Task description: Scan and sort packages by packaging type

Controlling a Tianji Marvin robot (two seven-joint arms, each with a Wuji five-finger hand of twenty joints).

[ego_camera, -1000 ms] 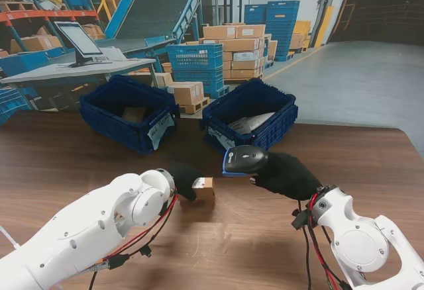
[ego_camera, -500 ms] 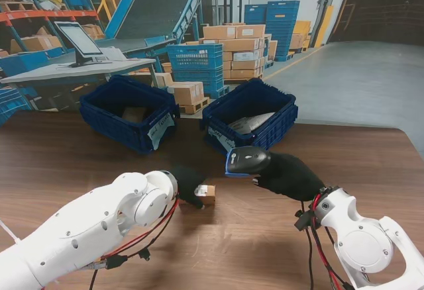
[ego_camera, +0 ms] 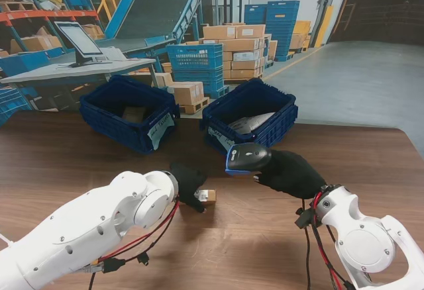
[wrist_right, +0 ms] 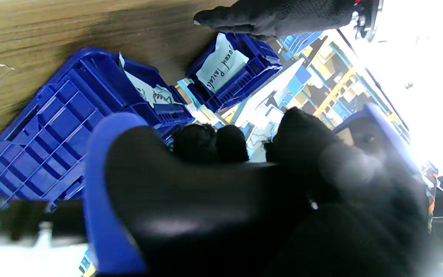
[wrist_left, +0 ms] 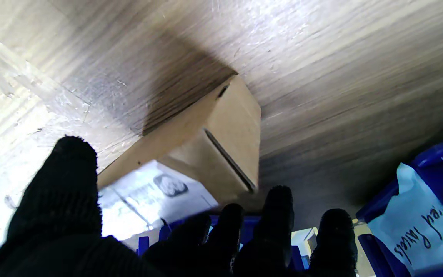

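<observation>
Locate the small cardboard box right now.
In the stand view the small cardboard box sits on the table near centre, at the left hand, nearer to me than the two blue bins.

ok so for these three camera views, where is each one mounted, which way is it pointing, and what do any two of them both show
Stand view: above the shoulders, looking down at the table; both arms, left hand and right hand show.
Left wrist view: along the gloved fingers, facing the cardboard box on the table.
Right wrist view: along the right hand's fingers, which are closed on the scanner, facing the blue bins.
Shared: stand and left wrist views both show the cardboard box; stand and right wrist views both show the scanner and bins.
</observation>
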